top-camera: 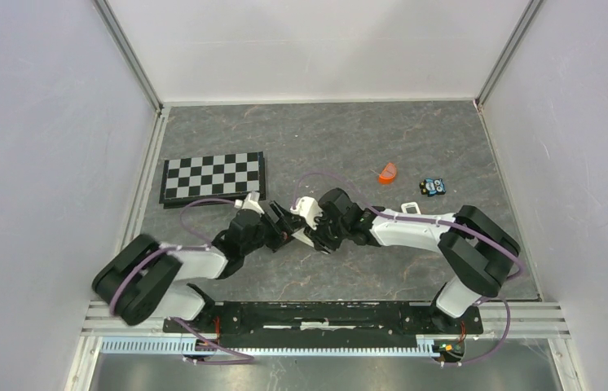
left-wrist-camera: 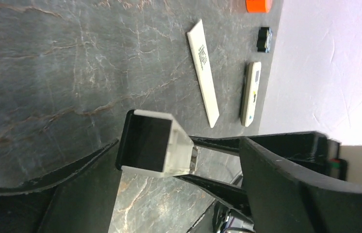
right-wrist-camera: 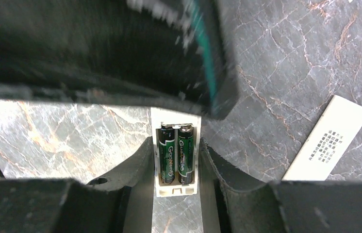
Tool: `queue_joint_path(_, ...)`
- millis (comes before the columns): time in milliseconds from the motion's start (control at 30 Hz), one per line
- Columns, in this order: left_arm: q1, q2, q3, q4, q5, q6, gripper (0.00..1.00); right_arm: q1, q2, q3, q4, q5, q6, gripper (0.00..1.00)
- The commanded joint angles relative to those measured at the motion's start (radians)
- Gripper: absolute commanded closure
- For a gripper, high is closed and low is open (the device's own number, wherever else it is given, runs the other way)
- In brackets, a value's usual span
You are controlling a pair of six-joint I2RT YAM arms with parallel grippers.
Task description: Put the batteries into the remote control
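The remote control (right-wrist-camera: 176, 188) is held above the table between my two arms, its open battery recess facing the right wrist camera. Both batteries (right-wrist-camera: 175, 154), dark with green markings, lie side by side in the recess. My right gripper (right-wrist-camera: 175, 145) is shut on the remote's long sides. In the left wrist view the remote's end (left-wrist-camera: 152, 144) sits between the open jaws of my left gripper (left-wrist-camera: 179, 145), touching the left finger with a gap to the other. In the top view the left gripper (top-camera: 279, 229) and right gripper (top-camera: 310, 234) meet at mid-table and hide part of the remote.
A flat white battery cover (left-wrist-camera: 203, 73) with printed text lies on the table, also in the right wrist view (right-wrist-camera: 328, 141). Beside it lies a small white handset (left-wrist-camera: 251, 92). An orange piece (top-camera: 388, 172), a small black toy (top-camera: 433, 186) and a checkerboard (top-camera: 213, 177) lie farther back.
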Motion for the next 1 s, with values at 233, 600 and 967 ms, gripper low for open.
queue_joint_path(233, 0.060, -0.451, 0.157, -0.925, -0.366, 0.148, 0.02, -0.003, -0.061, 0.061, -0.184, 0.063, -0.239, 0.86)
queue_joint_path(600, 0.177, -0.545, 0.195, -1.003, -0.353, 0.228, 0.07, 0.039, -0.009, 0.120, -0.338, 0.101, -0.274, 0.79)
queue_joint_path(967, 0.213, -0.580, 0.216, -0.983, -0.312, 0.307, 0.01, 0.057, 0.056, 0.172, -0.386, 0.156, -0.238, 0.54)
